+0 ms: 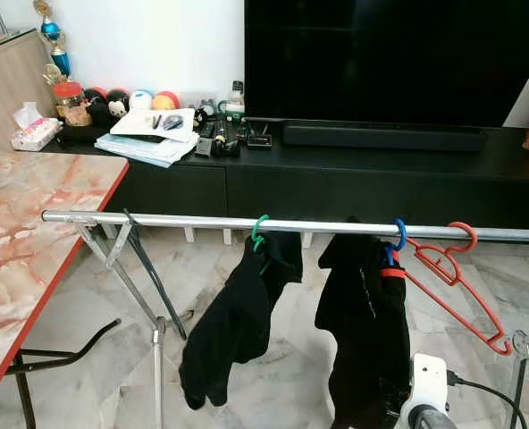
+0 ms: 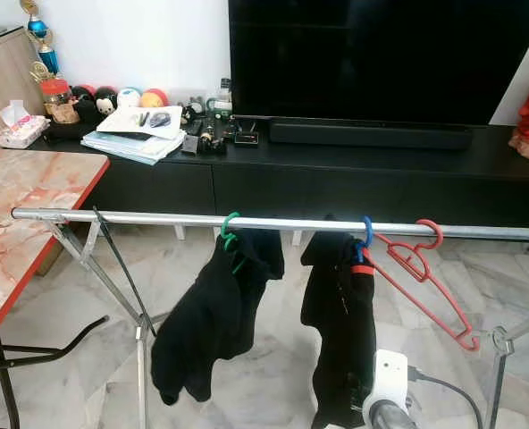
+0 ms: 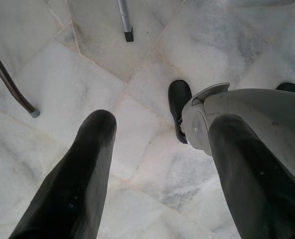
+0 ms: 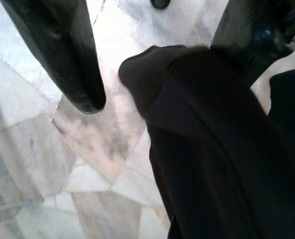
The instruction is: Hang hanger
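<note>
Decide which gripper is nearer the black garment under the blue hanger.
Right. The right gripper is beside the black garment; the left gripper hangs over bare floor.

A clothes rail (image 1: 202,220) ran across in front of a TV console (image 1: 354,170). Three hangers hung on it: one with a garment (image 1: 242,313), another garment (image 1: 367,322) to its right, then an empty hanger (image 1: 452,281) rightmost. A table (image 1: 23,223) stood left.

home living room | television (image 1: 397,58) | TV console (image 1: 354,170) | drying rack (image 1: 202,220)

Marble floor (image 1: 291,357), black TV cabinet (image 1: 354,179), marble-topped table (image 1: 23,223)
</note>
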You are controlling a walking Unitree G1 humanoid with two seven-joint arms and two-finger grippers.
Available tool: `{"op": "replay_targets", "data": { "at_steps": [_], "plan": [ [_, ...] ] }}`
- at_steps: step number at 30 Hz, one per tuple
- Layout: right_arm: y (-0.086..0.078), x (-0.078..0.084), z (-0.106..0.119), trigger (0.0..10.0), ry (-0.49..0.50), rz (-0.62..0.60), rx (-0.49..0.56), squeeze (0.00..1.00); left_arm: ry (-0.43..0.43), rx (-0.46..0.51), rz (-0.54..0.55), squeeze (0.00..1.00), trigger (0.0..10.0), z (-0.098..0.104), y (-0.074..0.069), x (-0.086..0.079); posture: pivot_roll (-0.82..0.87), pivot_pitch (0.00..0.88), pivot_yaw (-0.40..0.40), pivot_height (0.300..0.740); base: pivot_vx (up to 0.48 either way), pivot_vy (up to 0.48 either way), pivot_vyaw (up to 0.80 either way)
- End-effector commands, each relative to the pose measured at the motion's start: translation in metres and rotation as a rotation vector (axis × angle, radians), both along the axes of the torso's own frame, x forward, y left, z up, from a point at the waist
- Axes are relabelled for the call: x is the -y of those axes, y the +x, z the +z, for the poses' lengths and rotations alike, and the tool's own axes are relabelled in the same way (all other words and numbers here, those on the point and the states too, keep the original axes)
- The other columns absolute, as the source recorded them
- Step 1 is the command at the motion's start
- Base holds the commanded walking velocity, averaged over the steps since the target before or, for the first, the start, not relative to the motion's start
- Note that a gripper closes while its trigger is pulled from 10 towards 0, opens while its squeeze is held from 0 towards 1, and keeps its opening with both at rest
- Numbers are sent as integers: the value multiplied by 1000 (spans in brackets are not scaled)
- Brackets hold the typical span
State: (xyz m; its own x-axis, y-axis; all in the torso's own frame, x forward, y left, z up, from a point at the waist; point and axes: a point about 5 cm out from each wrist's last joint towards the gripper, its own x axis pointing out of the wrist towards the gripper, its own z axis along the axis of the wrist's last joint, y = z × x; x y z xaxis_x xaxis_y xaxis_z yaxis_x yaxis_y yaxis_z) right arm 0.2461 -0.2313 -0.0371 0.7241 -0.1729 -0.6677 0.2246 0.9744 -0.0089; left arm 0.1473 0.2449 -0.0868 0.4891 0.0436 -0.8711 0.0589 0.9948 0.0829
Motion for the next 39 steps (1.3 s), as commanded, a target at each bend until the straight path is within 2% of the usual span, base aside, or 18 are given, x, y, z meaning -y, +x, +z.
{"op": "replay_targets", "data": {
  "at_steps": [1,4,9,22,23,24,25,31,32,33,35,36,39],
  "plan": [
    [-3,5,-1,0,-16,3,-3,0,10,-22,-9,0,10000,-1,-3,-3,179,38,-9,740,0,0,0],
    [-12,3,-8,0,-11,15,-33,0,11,-23,-8,0,10000,-1,-2,-3,181,37,-10,740,0,0,0],
    [-19,1,-13,0,-10,25,-51,0,10,-23,-7,0,10000,0,-2,-3,185,36,-10,740,0,0,0],
    [-22,10,-12,0,-40,21,-38,0,14,-22,-8,0,10000,0,-2,-3,190,28,-8,740,0,0,0],
    [-22,12,-11,2235,-48,1,-29,0,13,-22,-8,0,10000,0,-3,-3,190,28,-8,740,0,0,0],
    [-21,14,-10,3725,-55,-12,-22,0,13,-23,-9,0,10000,0,-3,-3,190,28,-8,740,0,0,0],
    [-21,15,-10,10000,-60,-20,-18,0,13,-23,-9,0,10000,0,-3,-3,190,28,-8,740,0,0,0],
    [-20,20,-5,10000,-54,-107,57,0,11,-28,-12,0,10000,-1,-3,-3,188,26,-9,740,0,0,0],
    [-17,19,-2,10000,-46,-116,93,1000,11,-29,-14,0,10000,-1,-3,-3,188,26,-9,740,0,0,0],
    [-16,19,-1,10000,-40,-122,119,1000,11,-29,-14,0,10000,-1,-3,-3,188,26,-9,740,0,0,0],
    [0,15,13,10000,-52,-120,234,1000,11,-31,-16,0,10000,-1,-3,-3,186,29,-8,740,0,0,0],
    [0,15,13,10000,-52,-120,234,1000,11,-31,-16,0,10000,-1,-3,-3,186,29,-8,740,0,0,0],
    [14,13,30,10000,-84,-99,359,1000,11,-32,-18,0,10000,-1,-3,-3,184,31,-7,740,0,0,0]
  ]
}}
